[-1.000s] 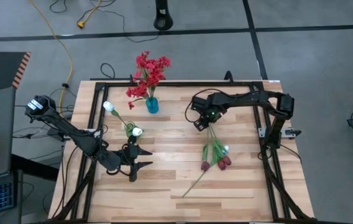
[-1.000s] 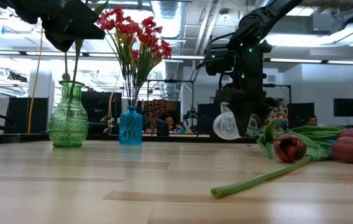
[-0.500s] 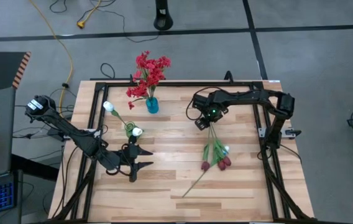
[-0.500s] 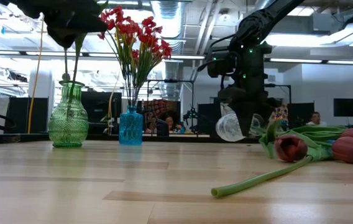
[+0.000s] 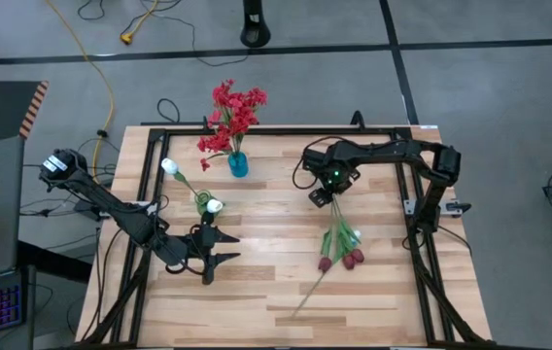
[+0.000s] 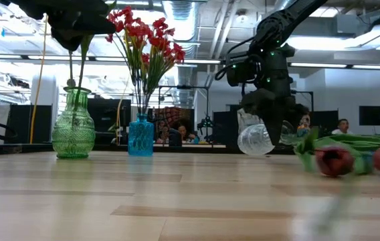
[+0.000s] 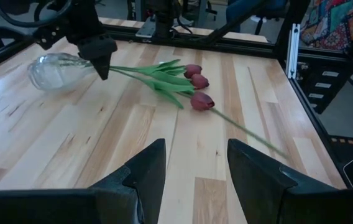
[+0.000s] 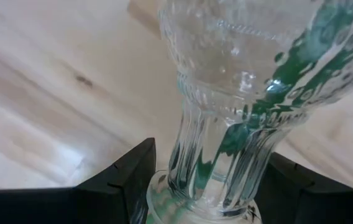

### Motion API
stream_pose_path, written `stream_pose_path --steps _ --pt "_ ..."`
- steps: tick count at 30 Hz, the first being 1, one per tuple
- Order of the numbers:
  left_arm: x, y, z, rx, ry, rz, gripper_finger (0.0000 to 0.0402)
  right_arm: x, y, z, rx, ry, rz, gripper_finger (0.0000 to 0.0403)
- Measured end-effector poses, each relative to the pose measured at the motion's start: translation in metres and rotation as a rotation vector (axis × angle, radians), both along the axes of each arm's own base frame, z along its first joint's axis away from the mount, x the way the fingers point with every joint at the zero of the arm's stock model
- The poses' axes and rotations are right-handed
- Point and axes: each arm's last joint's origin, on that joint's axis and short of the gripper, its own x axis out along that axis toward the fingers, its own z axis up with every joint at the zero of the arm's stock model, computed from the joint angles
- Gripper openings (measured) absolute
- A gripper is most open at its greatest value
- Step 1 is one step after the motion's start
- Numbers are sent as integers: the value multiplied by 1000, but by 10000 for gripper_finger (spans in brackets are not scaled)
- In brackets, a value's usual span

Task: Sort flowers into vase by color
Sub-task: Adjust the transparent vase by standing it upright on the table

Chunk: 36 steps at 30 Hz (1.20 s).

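My right gripper (image 5: 320, 194) is shut on a clear glass vase (image 7: 53, 70) that is tipped nearly onto its side on the right half of the table. Green stems run from the vase's mouth to dark maroon tulips (image 5: 340, 259) lying on the wood. One long stem (image 7: 251, 132) trails toward the near edge. Red blossoms (image 5: 232, 112) stand in a small blue vase (image 6: 140, 136). White tulips (image 5: 171, 167) stand in a green vase (image 6: 73, 127). My left gripper (image 5: 232, 247) is open, near the table's near-left, touching nothing. My right gripper pinches the clear vase's ribbed neck (image 8: 209, 155) between its two fingers (image 8: 125, 177), which come from above and lie across the neck. The vase is tilted far over, its round body (image 6: 255, 139) low by the table. Whether the body rests on the wood I cannot tell.
The blue and green vases stand at the far-left part of the table. A black frame (image 5: 407, 209) borders the tabletop. Bare wood (image 5: 257, 292) lies between my two grippers and along the near edge. People show in the room beyond the far edge.
My right gripper has moved a little toward the near-right with the clear vase in its hold. The maroon tulips and the trailing stem have slid along the table toward the near edge with it.
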Motion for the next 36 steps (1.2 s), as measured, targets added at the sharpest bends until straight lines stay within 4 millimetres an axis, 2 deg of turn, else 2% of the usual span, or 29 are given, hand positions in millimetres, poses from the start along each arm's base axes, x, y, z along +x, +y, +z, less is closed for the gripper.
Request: stream_pose_path --steps 11,16,19,29,36 --pt "0 0 0 1 -1 3 160 -2 0 0 48 6 -4 240" --pt "0 0 0 3 0 4 160 5 -5 1 17 -80 5 240" --pt "0 0 0 2 -1 4 160 8 -7 4 60 -135 21 240" --pt "0 0 0 3 0 4 160 28 -21 40 89 -309 19 240" --pt "0 0 0 1 1 -1 160 37 -32 62 49 -402 12 240"
